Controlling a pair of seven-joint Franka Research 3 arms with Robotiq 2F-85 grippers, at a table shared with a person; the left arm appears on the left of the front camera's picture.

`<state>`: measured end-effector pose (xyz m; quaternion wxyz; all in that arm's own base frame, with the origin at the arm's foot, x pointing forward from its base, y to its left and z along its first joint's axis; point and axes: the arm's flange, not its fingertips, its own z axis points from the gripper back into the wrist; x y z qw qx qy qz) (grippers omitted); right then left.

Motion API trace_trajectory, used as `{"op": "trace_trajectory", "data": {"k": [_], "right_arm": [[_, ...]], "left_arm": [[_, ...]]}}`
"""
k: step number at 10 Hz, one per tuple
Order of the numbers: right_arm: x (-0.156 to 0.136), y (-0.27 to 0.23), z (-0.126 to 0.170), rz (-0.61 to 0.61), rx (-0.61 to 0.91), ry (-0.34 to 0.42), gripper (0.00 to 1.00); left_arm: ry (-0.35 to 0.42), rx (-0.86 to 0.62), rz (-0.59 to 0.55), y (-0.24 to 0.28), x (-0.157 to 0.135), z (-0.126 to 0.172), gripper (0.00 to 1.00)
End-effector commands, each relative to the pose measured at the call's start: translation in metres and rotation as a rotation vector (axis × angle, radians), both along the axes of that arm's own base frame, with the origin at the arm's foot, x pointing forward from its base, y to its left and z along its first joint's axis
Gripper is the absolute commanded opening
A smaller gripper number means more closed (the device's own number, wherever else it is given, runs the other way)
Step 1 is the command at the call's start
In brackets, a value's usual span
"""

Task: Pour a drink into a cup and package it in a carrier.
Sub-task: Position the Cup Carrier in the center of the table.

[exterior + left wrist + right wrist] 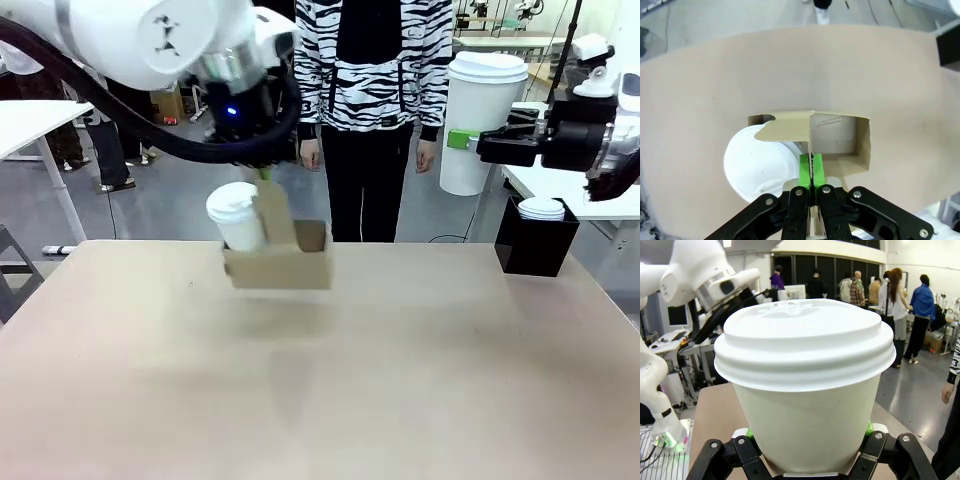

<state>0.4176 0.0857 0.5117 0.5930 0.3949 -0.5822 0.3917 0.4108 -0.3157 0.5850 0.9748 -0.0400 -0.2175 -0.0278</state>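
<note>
My left gripper (812, 169) has its fingers pressed together on the tab (272, 215) of the carrier (290, 270), so the whole carrier hangs from this one thin piece of cardboard. I judge that it is a little above the table (400, 380), toward the far side, in front of the person (370, 90). One cup (235, 218) with its lid (757, 162) sits in the pocket on my left. The other pocket (837, 137) is empty. My right gripper (807, 434) is clamped on a second cup (485, 115), on its body below the lid, up at the right and well apart from the carrier.

About handling: the carrier is light, soft cardboard. With a cup on only one side, I expect it to tilt toward that cup. The tab may bend or tear if I swing it, so slow moves seem best to me, with the grip in the middle of the tab.

The second cup is paper with a thin wall, and too much squeeze could dent it and pop the lid. Whether it is full I cannot see, so I treat it as heavy. The body gets wider toward the top, which should help it not to slide down through the fingers. Taking it on the body, never on the lid, looks right to me.
</note>
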Motion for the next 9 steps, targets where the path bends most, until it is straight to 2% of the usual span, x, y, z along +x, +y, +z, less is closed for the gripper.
{"op": "trace_trajectory", "data": {"k": [1,5,9], "right_arm": [[0.003,0.003,0.005,-0.01,0.003,-0.004,0.81],[0.003,0.003,0.005,-0.01,0.003,-0.004,0.81],[0.003,0.003,0.005,-0.01,0.003,-0.004,0.81]], "left_arm": [[0.011,-0.037,0.049,-0.022,-0.012,-0.027,0.02],[0.049,-0.047,0.081,-0.063,-0.052,-0.086,0.02],[0.102,0.034,0.076,-0.074,-0.063,-0.108,0.02]]}}
